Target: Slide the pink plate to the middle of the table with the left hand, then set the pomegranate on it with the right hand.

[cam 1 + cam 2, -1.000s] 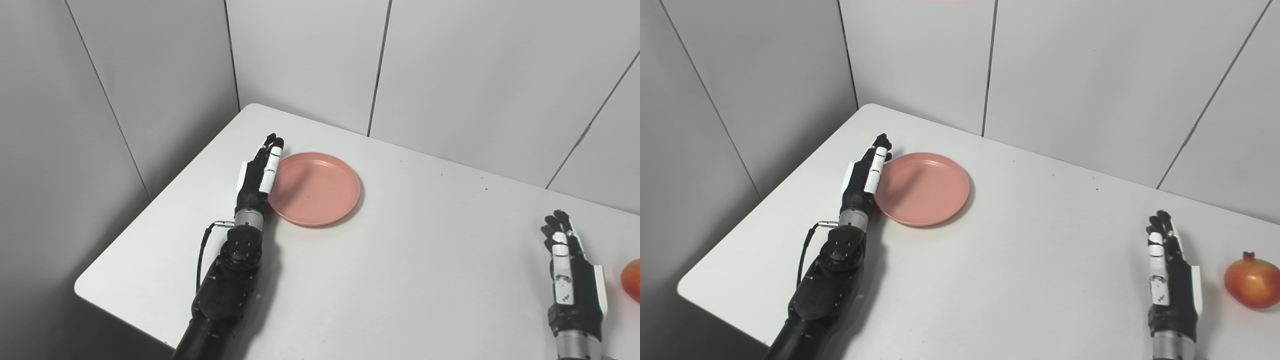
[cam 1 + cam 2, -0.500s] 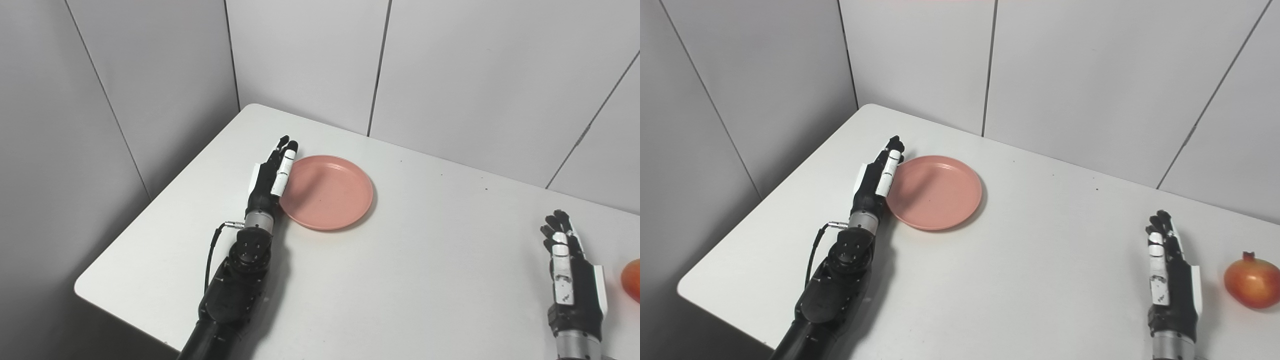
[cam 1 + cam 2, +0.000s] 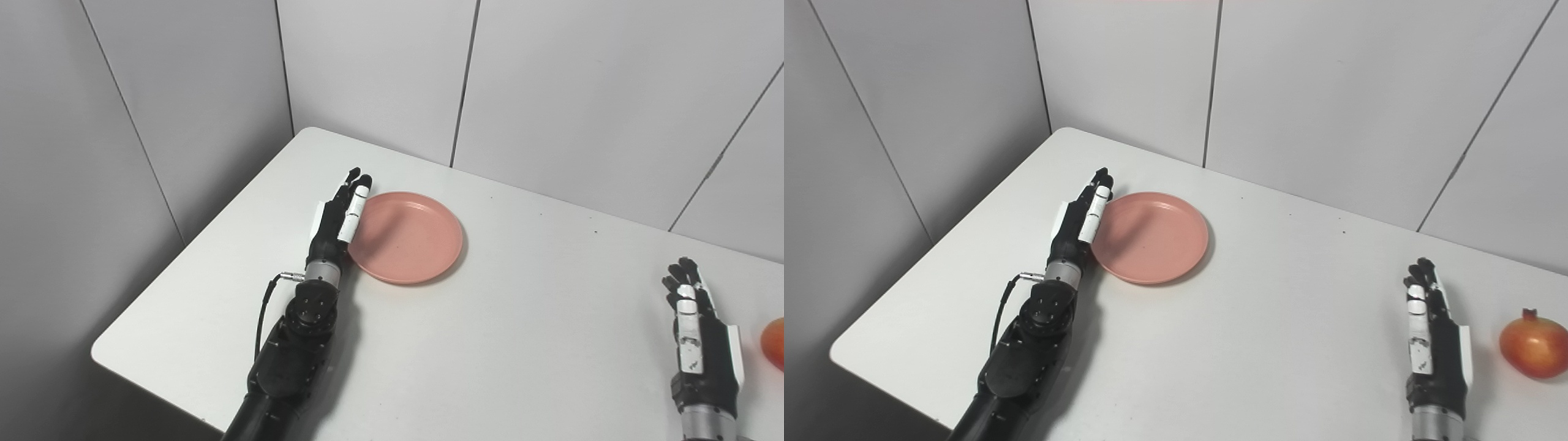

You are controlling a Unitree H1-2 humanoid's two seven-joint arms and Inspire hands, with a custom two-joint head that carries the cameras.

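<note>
Grey panelled walls [image 3: 380, 67] closing in behind a white table [image 3: 1274, 331], rounded corner pointing toward twelve o'clock.

Reaching in from the seven o'clock edge: black left arm [image 3: 294, 343], cable looping at the wrist. Standing on edge, left hand [image 3: 339, 218], fingers straight and together, holding nothing, flat side pressing against the nine o'clock rim of the pink plate [image 3: 410, 239]. Fingertips [image 3: 1102, 179] pointing toward one o'clock, just past the plate's far-left edge.

Lying flat on the table, pink plate, at roughly eleven o'clock from the table's middle, bare inside, casting a thin shadow along its near rim.

Stretching out bare between plate and right hand, a wide span of tabletop.

Resting at about four o'clock near the table's near edge, right hand [image 3: 1433, 343], also on edge, fingers extended and slightly spread at the tips, gripping nothing.

Sitting upright just beyond that hand at three o'clock, pomegranate [image 3: 1534, 350], crown up, not touching the hand, well apart from the plate; cut off by the frame edge in the left eye view.
</note>
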